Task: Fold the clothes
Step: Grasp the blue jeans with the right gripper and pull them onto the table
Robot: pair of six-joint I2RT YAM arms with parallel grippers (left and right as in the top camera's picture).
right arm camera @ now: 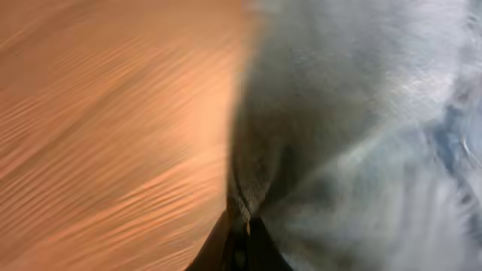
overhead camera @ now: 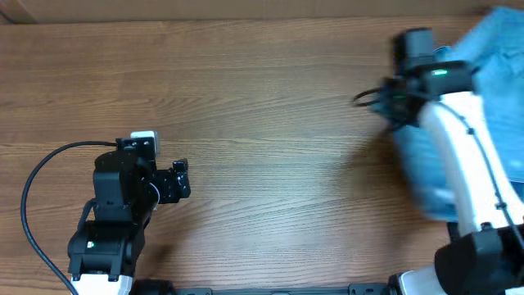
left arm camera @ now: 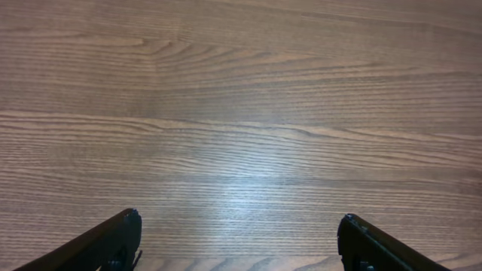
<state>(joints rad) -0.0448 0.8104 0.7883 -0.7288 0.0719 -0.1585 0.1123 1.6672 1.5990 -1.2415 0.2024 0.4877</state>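
The clothes, light blue denim jeans (overhead camera: 495, 57), hang from my right gripper above the far right of the wooden table and run out of the overhead view. My right gripper (overhead camera: 407, 92) is at their left edge. In the right wrist view, my right gripper (right arm camera: 242, 226) is shut on a pinched fold of the jeans (right arm camera: 361, 113), which fill the right half, blurred. My left gripper (overhead camera: 176, 182) hovers at the lower left, far from the jeans. In its wrist view the left gripper (left arm camera: 239, 223) is open over bare wood with nothing between its fingers.
Brown wood-grain table (overhead camera: 262, 123) spreads between the two arms. A black cable (overhead camera: 33, 188) loops left of the left arm. The right arm's white link (overhead camera: 463, 156) crosses over the lower part of the jeans.
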